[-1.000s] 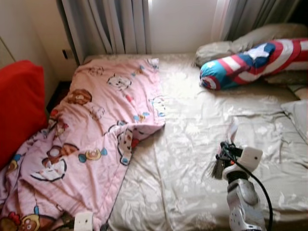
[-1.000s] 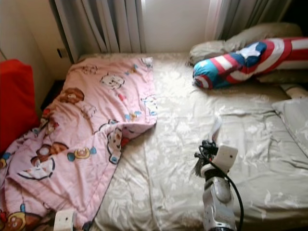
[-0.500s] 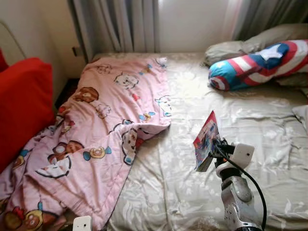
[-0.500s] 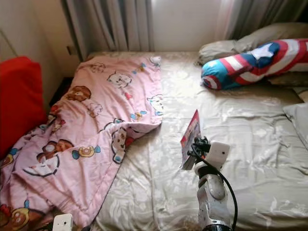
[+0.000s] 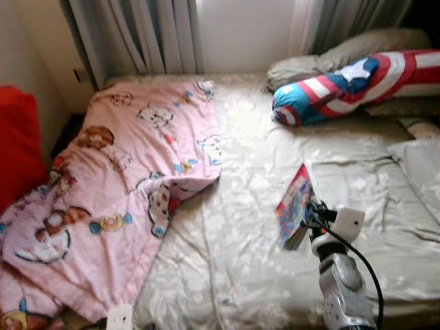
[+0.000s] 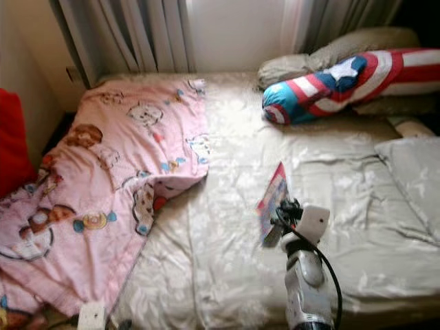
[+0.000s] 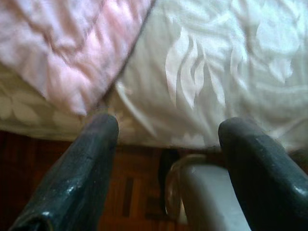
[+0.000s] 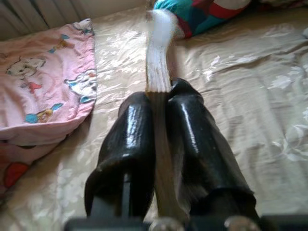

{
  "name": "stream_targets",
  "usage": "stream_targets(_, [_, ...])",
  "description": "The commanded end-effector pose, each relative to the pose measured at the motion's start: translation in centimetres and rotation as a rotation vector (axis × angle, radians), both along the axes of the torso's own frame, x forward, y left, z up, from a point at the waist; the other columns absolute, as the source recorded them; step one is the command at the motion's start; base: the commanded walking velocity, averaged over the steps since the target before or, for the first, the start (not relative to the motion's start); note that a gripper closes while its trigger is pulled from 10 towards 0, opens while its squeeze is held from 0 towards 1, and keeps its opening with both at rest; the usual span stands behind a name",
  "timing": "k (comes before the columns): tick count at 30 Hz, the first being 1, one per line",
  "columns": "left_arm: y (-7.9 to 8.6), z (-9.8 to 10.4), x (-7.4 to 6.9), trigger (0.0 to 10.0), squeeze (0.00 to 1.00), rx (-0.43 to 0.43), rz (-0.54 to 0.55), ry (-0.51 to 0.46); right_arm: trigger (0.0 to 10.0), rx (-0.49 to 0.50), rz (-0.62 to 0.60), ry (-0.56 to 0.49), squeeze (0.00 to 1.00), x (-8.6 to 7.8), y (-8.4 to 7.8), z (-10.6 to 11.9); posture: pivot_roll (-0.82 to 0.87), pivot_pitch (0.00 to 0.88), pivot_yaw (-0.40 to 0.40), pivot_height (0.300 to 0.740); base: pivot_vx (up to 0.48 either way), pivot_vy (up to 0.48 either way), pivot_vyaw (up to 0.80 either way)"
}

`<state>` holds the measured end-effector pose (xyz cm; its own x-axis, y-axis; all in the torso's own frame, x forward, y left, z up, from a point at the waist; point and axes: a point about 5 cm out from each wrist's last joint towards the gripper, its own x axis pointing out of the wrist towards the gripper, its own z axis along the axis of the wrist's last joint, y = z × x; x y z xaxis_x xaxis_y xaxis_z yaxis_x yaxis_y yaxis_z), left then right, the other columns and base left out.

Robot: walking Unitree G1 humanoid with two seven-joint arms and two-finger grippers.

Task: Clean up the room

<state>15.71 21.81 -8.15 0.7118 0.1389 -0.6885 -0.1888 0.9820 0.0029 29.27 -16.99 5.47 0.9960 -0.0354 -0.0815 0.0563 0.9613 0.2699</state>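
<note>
Right gripper (image 8: 159, 130) is clamped on a thin colourful book (image 5: 294, 206), both black fingers (image 8: 127, 139) pressed against its edge. Book is held upright, lower right of centre in the head views, above the beige sheet of the bed (image 5: 240, 227). Left gripper (image 7: 166, 144) sits low at the foot of the bed, fingers spread with nothing between them, dark wood floor (image 7: 130, 192) beneath. Pink cartoon blanket (image 5: 117, 185) covers the left half of the frame. Striped red-white-blue bolster (image 5: 344, 82) lies upper right against grey pillows (image 5: 302, 65). Red cushion (image 5: 17, 151) at far left edge; curtains (image 5: 151, 34) along the top.
</note>
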Motion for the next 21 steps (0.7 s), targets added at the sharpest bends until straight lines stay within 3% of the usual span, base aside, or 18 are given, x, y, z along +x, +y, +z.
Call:
stream_targets(1, [-0.11,-0.29,-0.48,10.0,0.0,0.002,-0.008,0.028,10.0,-0.009,-0.004,-0.045,0.0,0.37,-0.25,0.95,-0.07,0.114,0.0,0.74,0.0,-0.3,0.0])
stream_targets(21, [-0.04,-0.28,-0.53,10.0,0.0,0.005,-0.007,0.026,10.0,-0.008,0.004,-0.038,0.0,0.32,-0.13,0.73,-0.07,0.12,0.001,0.74,0.0,-0.318,0.0])
